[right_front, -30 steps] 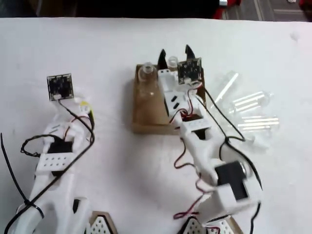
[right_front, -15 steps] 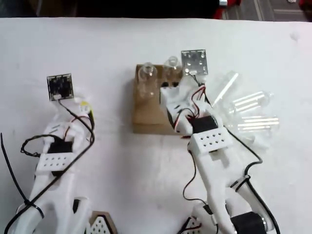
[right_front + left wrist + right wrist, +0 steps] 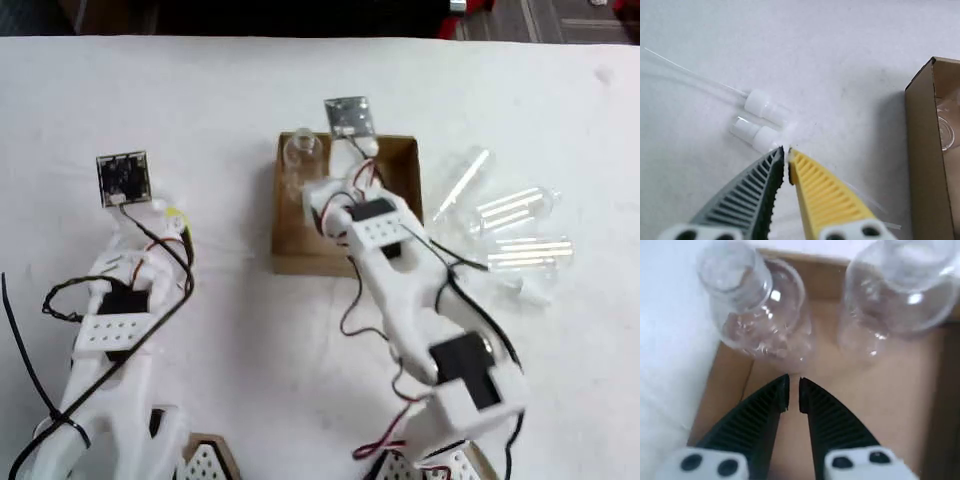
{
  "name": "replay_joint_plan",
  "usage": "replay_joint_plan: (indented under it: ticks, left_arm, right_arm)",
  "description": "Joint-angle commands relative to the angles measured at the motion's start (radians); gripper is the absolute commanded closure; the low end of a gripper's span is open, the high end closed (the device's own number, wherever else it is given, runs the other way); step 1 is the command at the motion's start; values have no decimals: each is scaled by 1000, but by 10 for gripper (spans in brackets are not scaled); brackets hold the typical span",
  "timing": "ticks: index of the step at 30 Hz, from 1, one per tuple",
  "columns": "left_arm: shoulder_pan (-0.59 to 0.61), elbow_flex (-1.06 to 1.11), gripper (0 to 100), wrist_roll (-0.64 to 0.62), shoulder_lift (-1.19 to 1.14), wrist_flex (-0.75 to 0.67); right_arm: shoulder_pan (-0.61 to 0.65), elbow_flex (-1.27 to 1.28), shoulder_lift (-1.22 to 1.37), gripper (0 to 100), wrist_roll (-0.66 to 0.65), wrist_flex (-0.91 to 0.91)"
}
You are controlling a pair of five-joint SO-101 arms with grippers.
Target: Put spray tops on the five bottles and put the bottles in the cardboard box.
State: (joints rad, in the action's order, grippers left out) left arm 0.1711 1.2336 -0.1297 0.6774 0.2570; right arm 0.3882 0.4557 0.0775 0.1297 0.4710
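Left arm (image 3: 112, 318): stood at the left side of the white surface (image 3: 230, 90), well apart from the box.
Left fingers (image 3: 757, 195): one grey, one yellow, pressed together at the tips, low over the surface; whether they nipped anything I could not tell.
Spray tops (image 3: 760, 103): two white ones with thin tubes lay side by side on the surface, the nearer one just at the tips of the left fingers.
Cardboard box (image 3: 405, 160): sat open in the middle of the surface, between the two arms' reach.
Bottles in the box (image 3: 757, 305): two clear ones stood upright side by side at the box's far wall, necks open.
Right arm (image 3: 400, 290): stretched over the near edge of the box, its wrist above the inside.
Right fingers (image 3: 760, 415): both black, drawn together with a thin slit between them and nothing in it, over the box floor just short of the two standing bottles.
Loose bottles (image 3: 515, 208): three clear ones lay on their sides on the surface, right of the box and close together.
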Motion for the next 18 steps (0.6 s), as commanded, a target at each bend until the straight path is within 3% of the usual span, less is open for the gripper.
replay_joint_plan:
  ticks: [1,18]
  left_arm:
    - [-13,-5,976,11,12,-26]
    - [-13,-5,976,11,12,-26]
  right_arm:
    - [7,-123,99,979,8,-2]
    - [4,-278,255,979,8,21]
